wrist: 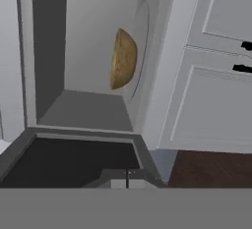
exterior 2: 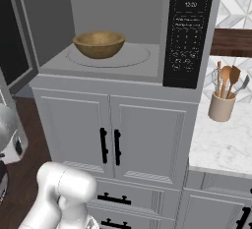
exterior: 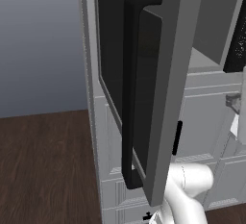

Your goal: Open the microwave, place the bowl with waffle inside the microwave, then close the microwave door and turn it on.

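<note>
Closed, empty gripper beside the open microwave door; bowl inside, so push squarely, swinging it fully shut.

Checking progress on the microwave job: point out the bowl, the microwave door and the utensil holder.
bowl [exterior 2: 99, 44], right base view, on its outer front wall.
microwave door [exterior: 166, 98], left base view, on its grey frame beside the handle.
utensil holder [exterior 2: 221, 107], right base view, on its beige side.
</note>
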Robot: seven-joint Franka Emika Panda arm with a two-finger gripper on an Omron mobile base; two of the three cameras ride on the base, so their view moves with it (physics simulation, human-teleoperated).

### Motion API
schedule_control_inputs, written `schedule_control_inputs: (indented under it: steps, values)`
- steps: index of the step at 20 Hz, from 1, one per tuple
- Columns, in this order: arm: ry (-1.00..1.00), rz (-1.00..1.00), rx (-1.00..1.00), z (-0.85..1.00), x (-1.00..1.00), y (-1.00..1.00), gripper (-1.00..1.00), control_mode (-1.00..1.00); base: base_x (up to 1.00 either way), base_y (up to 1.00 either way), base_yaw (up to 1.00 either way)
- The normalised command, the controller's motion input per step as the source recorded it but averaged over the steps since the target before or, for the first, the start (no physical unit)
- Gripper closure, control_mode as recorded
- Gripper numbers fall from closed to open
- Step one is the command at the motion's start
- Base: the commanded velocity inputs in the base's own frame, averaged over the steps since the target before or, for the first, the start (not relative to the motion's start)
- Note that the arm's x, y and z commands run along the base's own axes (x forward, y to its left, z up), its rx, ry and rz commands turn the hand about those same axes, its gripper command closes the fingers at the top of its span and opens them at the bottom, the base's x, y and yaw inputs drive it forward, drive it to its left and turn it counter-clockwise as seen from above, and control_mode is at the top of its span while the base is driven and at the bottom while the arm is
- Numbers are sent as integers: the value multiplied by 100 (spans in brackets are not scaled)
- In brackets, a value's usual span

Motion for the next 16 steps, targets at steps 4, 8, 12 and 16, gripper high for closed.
schedule_control_inputs:
  steps: [4,8,12,16]
  values:
    - [0,-13,-18,-32,-51,49,100,-100,0,0,0]
    - [-2,-23,-11,-23,-24,38,100,-100,0,0,0]
    - [-6,-29,-11,-34,-8,44,100,-100,0,0,0]
    - [-17,-31,-12,-34,-25,38,100,-100,0,0,0]
